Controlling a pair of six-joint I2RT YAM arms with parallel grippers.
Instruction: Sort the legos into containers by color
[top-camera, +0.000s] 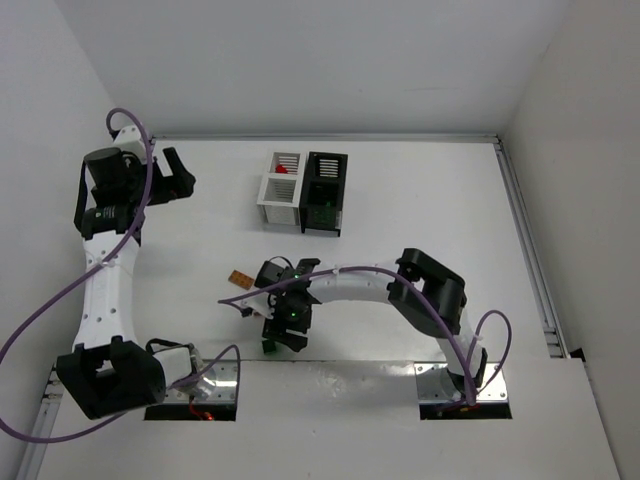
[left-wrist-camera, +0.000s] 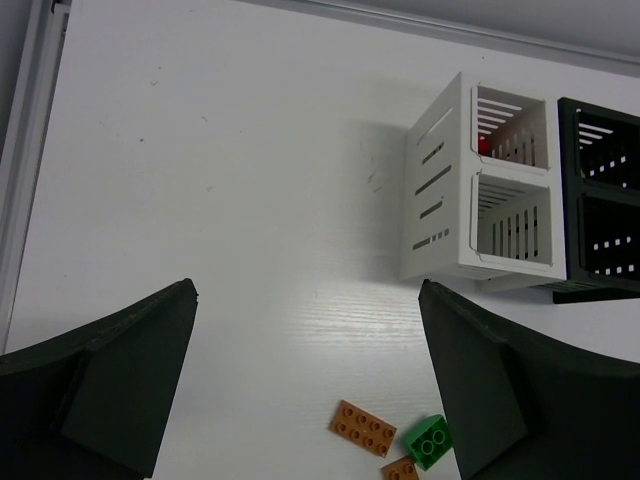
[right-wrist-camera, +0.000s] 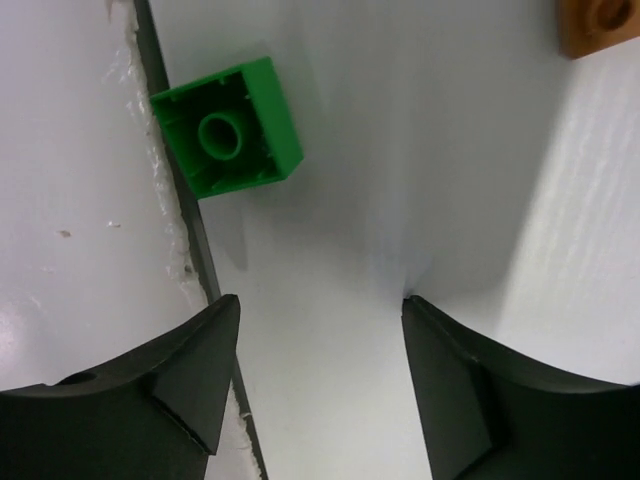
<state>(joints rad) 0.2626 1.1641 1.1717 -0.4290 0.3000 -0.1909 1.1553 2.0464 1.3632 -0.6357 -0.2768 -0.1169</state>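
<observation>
picking step: the right gripper (right-wrist-camera: 320, 305) hovers, jaws apart and empty, the upturned green lego (right-wrist-camera: 227, 127) at its 8 o'clock, so next it should centre over it and close before heading for the containers (top-camera: 280, 205) at 12 o'clock.

No writing, brand, number or sign can be read in any of the views. The white containers (left-wrist-camera: 437, 190), the black container (left-wrist-camera: 612, 262), the green lego (right-wrist-camera: 228, 128), the orange-brown lego (left-wrist-camera: 365, 428) and the desk (left-wrist-camera: 250, 200) show only plain faces. Any marking on the arm housings in the top view is too small to make out.
</observation>
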